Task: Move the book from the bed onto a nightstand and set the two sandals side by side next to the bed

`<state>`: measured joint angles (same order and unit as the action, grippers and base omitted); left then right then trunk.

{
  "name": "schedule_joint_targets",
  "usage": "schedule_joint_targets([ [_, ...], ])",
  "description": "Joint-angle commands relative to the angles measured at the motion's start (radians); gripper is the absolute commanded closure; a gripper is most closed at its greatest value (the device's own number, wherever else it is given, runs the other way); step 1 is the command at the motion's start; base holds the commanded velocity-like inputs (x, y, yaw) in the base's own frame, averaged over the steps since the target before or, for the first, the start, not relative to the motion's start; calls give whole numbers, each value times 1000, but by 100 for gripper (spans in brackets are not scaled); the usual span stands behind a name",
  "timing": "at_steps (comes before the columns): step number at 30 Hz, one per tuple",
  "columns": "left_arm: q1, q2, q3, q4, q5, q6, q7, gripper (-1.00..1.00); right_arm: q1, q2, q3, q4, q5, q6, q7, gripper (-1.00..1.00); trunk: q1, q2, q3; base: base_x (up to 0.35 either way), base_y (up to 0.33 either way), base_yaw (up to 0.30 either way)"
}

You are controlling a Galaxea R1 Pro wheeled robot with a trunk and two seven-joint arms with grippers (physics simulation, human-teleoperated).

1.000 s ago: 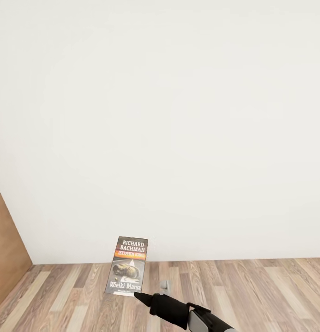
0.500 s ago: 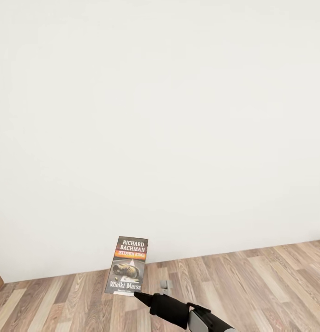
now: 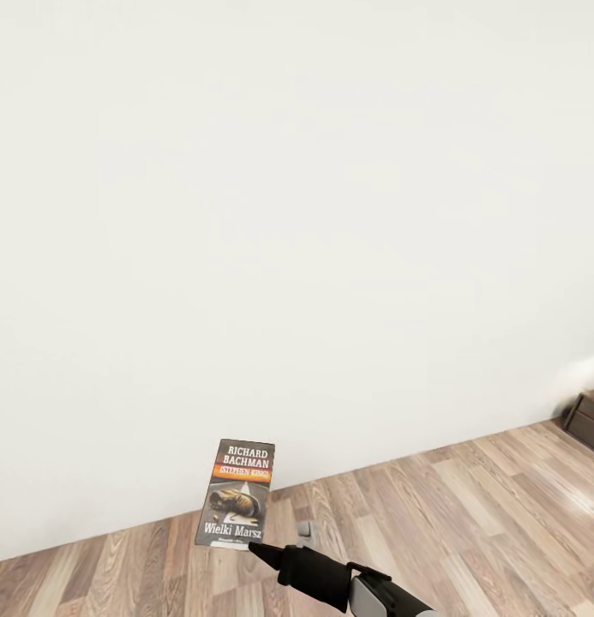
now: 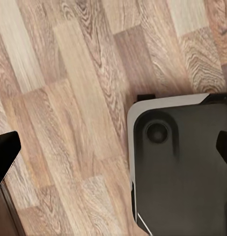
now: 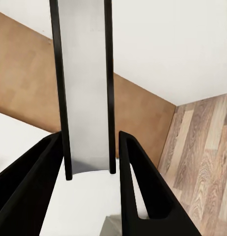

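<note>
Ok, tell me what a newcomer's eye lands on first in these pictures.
The paperback book, titled Wielki Marsz by Richard Bachman, stands upright low in the head view, pinched by its lower edge in the right hand. Behind it a blank white wall takes up most of the picture, above a wood-plank floor. In the right wrist view, the book's edge sits between the hand's black fingers.

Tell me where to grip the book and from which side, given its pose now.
The book stands upright in the right gripper, pinched at its bottom short edge, cover towards the head camera. That hold looks right. It is a thin flat slab, so clamp across the thickness at one edge, coming edge-on from below, with the fingers flanking both covers.
</note>
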<state>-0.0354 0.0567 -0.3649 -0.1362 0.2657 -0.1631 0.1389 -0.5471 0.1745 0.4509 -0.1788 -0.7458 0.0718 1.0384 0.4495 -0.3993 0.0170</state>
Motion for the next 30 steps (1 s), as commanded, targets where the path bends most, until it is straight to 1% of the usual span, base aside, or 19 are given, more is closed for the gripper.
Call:
schedule_joint_targets([
  [1,0,1,-9,0,8,-2,4,-100,-1,0,5,1,-10,7,2,100,0,-1,-1,108,78,-249],
  [11,0,2,-9,0,8,-3,4,-100,-1,0,5,1,-10,7,2,100,0,-1,-9,149,91,-249],
  [30,0,3,-9,0,8,-3,4,-100,-1,0,5,1,-10,7,3,100,0,-1,-28,93,9,-227],
])
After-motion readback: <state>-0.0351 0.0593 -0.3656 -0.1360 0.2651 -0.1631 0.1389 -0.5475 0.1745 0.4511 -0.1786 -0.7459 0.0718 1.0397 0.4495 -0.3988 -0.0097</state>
